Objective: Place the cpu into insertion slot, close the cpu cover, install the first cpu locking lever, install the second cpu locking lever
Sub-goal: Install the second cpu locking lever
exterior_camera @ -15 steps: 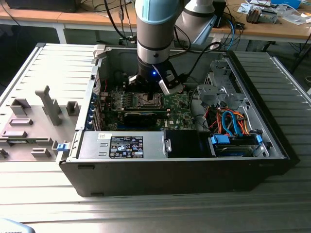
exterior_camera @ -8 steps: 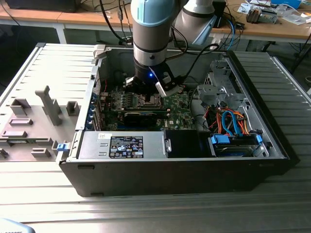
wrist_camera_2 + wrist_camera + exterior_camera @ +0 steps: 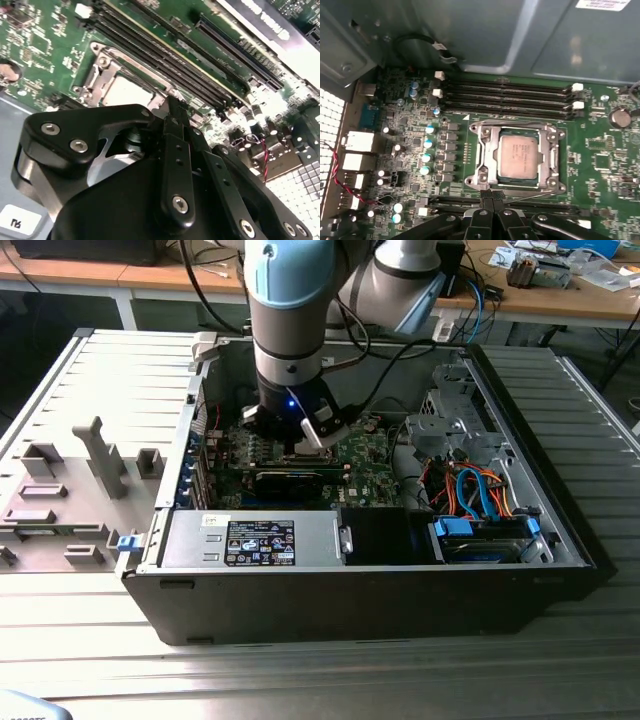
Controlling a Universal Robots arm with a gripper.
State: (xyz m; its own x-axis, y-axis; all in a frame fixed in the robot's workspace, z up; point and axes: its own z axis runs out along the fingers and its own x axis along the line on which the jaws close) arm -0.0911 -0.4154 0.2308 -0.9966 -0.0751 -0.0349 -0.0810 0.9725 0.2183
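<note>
An open computer case lies on a ribbed metal worktop. Orange and blue cables bundle at its three o'clock side; a black labelled power supply sits at six o'clock; grey fixtures stand at nine o'clock.

Dull silver metal cpu, shiny metal cpu cover, matt black jaws

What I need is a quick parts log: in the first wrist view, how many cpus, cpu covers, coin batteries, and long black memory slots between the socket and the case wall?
cpu: 1
cpu cover: 1
coin battery: 1
long black memory slots: 4
Total: 7
</note>
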